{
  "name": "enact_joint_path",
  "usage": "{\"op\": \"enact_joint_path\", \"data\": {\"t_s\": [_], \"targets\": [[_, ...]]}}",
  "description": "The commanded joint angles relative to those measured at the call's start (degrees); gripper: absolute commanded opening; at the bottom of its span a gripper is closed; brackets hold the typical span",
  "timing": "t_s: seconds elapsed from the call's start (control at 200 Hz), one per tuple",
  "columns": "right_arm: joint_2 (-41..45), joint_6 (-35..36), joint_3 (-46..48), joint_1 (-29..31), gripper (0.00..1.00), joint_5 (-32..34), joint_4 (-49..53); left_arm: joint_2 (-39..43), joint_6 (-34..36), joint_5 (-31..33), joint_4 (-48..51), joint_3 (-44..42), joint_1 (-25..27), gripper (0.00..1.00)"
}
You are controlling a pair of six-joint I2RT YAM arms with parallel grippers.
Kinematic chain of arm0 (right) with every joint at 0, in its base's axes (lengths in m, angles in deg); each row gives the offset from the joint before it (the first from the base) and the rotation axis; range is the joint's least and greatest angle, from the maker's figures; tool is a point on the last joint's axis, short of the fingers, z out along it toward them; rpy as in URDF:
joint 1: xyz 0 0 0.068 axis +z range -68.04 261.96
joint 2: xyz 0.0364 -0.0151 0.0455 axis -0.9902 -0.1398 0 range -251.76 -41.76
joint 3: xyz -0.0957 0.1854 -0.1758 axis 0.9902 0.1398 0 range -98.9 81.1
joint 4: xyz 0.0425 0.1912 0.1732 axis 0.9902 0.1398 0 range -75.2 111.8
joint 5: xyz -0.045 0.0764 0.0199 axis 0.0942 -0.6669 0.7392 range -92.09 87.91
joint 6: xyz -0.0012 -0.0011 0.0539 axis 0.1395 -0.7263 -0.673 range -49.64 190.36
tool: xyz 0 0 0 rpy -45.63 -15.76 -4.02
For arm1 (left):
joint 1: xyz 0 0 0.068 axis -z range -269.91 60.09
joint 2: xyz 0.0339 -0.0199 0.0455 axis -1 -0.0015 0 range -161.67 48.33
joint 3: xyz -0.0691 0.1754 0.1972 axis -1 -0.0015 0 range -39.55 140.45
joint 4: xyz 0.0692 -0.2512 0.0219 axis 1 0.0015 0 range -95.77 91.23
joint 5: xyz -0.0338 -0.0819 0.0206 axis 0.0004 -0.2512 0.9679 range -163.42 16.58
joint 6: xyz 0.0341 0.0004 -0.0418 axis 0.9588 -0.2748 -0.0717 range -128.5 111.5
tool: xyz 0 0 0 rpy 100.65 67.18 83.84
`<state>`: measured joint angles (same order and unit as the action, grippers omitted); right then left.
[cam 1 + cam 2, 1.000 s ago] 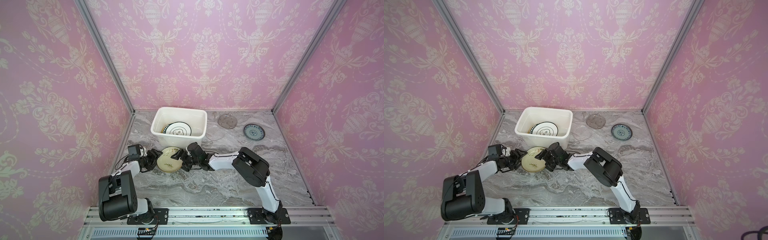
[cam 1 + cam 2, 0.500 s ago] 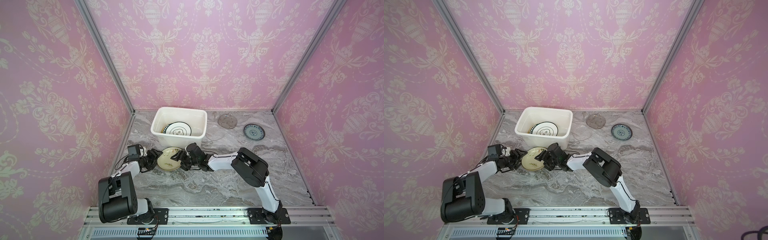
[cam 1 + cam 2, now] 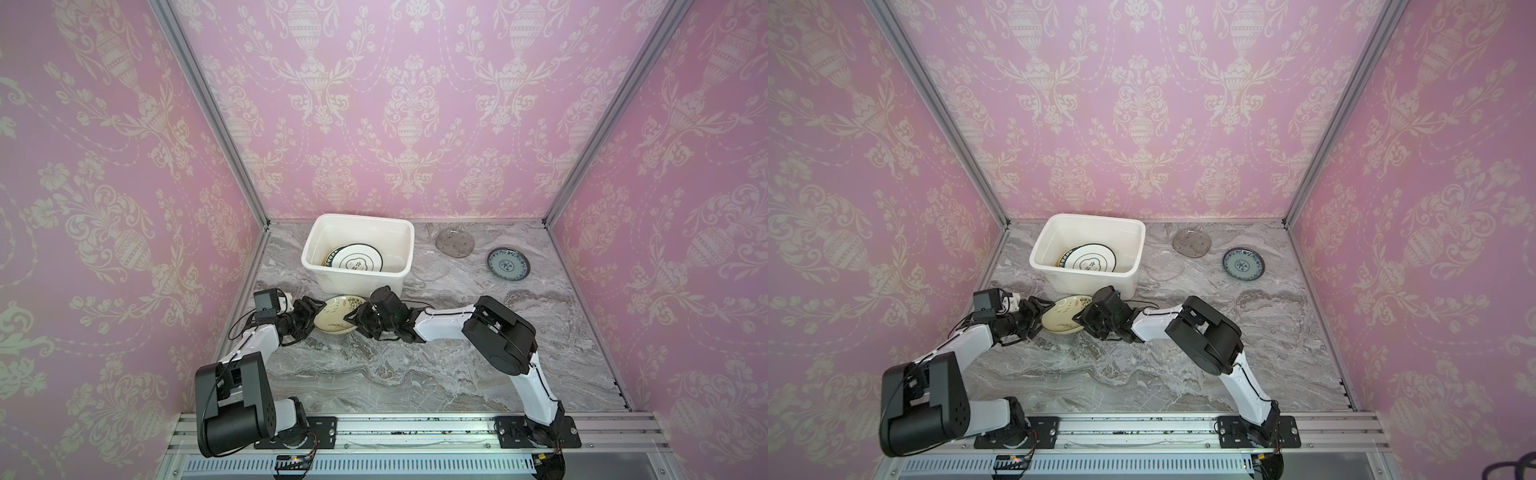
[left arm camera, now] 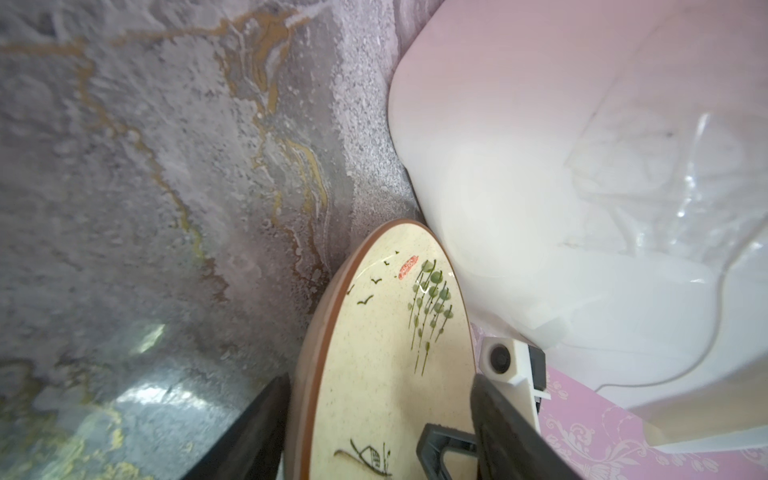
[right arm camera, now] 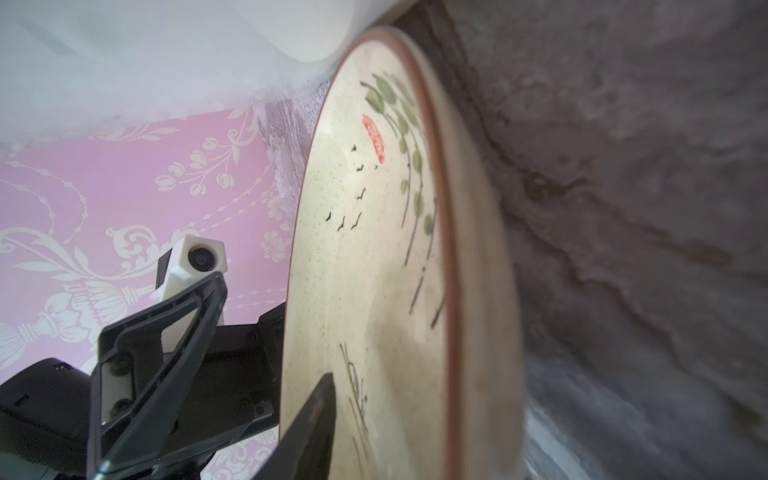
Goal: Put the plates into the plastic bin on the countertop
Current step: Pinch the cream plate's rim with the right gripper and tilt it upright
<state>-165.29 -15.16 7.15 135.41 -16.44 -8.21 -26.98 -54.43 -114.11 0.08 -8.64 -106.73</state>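
A cream plate (image 3: 337, 318) (image 3: 1064, 318) with green sprigs and a brown rim stands tilted on the countertop (image 3: 415, 365), just in front of the plastic bin (image 3: 359, 218). My left gripper (image 3: 316, 316) (image 4: 380, 378) straddles its left rim with the jaws wide. One finger (image 4: 257, 424) lies against the underside and the other stands off the face. My right gripper (image 3: 353, 320) is at the plate's right rim. One of its fingers (image 5: 320, 407) lies over the face; the other is hidden behind the plate. White plates (image 3: 357, 259) with dark rims lie in the bin.
Right of the bin lie a clear glass plate (image 3: 432, 266), a smoky glass plate (image 3: 455, 243) and a blue-patterned plate (image 3: 508, 264). Pink walls enclose three sides. The bin's front wall (image 4: 498, 145) stands close behind the tilted plate.
The right gripper's jaws have narrowed around the plate's right rim. The plate has tipped further and the left gripper has risen slightly.
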Motion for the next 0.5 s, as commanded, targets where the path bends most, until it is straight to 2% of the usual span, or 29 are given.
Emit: {"op": "enact_joint_path", "data": {"t_s": [0.0, 0.275, 0.49], "targets": [[2.29, 2.14, -3.23, 0.65, 0.35, 1.70, -2.69, 2.55, 0.30, -4.26, 1.62, -0.67, 0.32, 0.71], [5.13, 4.40, -2.81, 1.26, 0.22, 2.48, 0.59, 7.12, 0.05, -3.98, 3.53, -1.24, 0.30, 0.72], [10.48, 8.44, -2.26, 2.00, 0.13, 3.14, 7.42, 11.22, 0.41, -2.26, 6.53, -0.68, 0.30, 0.73]]}}
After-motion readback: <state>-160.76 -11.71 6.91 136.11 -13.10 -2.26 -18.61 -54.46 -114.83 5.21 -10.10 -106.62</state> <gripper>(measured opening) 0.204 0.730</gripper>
